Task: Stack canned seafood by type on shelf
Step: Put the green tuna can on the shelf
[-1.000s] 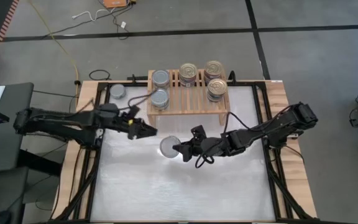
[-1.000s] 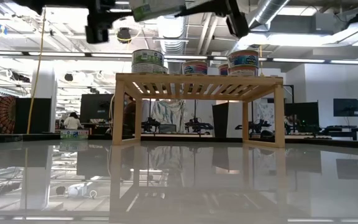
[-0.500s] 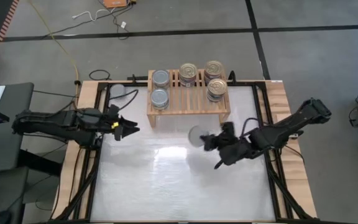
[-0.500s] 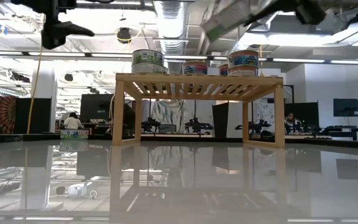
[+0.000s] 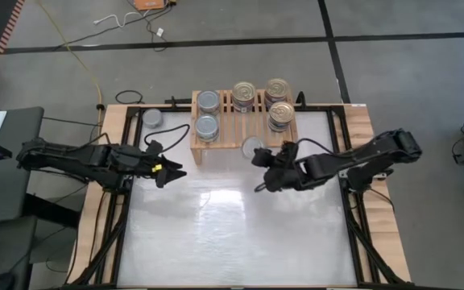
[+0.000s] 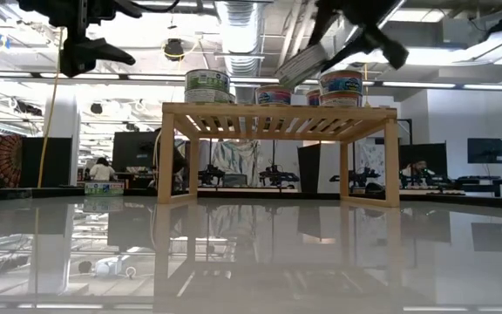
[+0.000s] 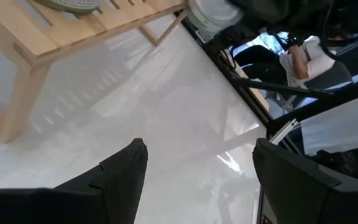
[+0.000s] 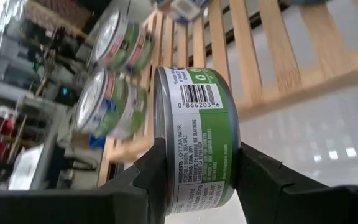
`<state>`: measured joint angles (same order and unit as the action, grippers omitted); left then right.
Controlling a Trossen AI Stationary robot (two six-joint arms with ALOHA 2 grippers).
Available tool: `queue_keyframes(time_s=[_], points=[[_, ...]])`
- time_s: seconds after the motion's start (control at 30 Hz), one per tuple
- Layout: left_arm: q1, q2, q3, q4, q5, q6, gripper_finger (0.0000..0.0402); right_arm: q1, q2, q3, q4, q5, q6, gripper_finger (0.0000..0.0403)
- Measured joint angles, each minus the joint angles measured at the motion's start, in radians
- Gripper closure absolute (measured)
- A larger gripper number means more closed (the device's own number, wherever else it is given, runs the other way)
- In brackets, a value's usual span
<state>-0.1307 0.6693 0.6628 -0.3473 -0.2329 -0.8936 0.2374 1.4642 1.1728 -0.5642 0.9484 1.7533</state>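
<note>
The light-wood shelf [image 5: 234, 134] stands at the table's far edge. On its slatted top stand two silver-topped stacks of tins [image 5: 208, 101] on the left and gold-topped tins [image 5: 243, 95] in three places on the right, the front place two tins high. Another silver-topped tin [image 5: 152, 118] rests on the table left of the shelf. My right gripper [image 8: 194, 180] is shut on a green-labelled, silver-topped tin [image 5: 253, 147] just before the shelf's front edge, at about the height of its top [image 6: 301, 63]. My left gripper [image 5: 170, 169] hangs open over the table's left part, with nothing between its fingers [image 7: 129, 168]. My right gripper pinches the tin between its two fingers, one on the silver top face [image 8: 159, 146] and one on the bottom face [image 8: 236, 155], near the rim. The fingers come about level from the table's right side. The tin is lifted clear and tilted.
Free slats [image 5: 252, 127] lie between the silver tins and the gold ones. Black frame rails [image 5: 346, 173] and wooden planks [image 5: 95, 209] run along the table's sides. Cables [image 5: 180, 127] lie at the far left, by the shelf's leg.
My right gripper has carried the tin from the middle of the table toward the far edge and to the right, up to the shelf's front edge. My left gripper has drawn back toward the table's left edge.
</note>
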Motion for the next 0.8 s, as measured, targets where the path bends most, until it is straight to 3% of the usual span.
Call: queue_keyframes(time_s=[0.17,0.43,0.8], points=[[0.0,-0.002,0.0,0.001,0.001,0.0,0.012,-0.064,0.028,0.0,0.08,0.031,-0.02,0.0227],[0.0,-0.003,0.0,-0.002,0.034,0.018,0.012,-0.147,0.036,0.0,0.248,0.021,-0.185,0.0227],[0.0,-0.018,0.0,-0.007,0.089,0.062,0.012,-0.152,0.151,0.0,0.37,0.024,-0.122,0.0227]])
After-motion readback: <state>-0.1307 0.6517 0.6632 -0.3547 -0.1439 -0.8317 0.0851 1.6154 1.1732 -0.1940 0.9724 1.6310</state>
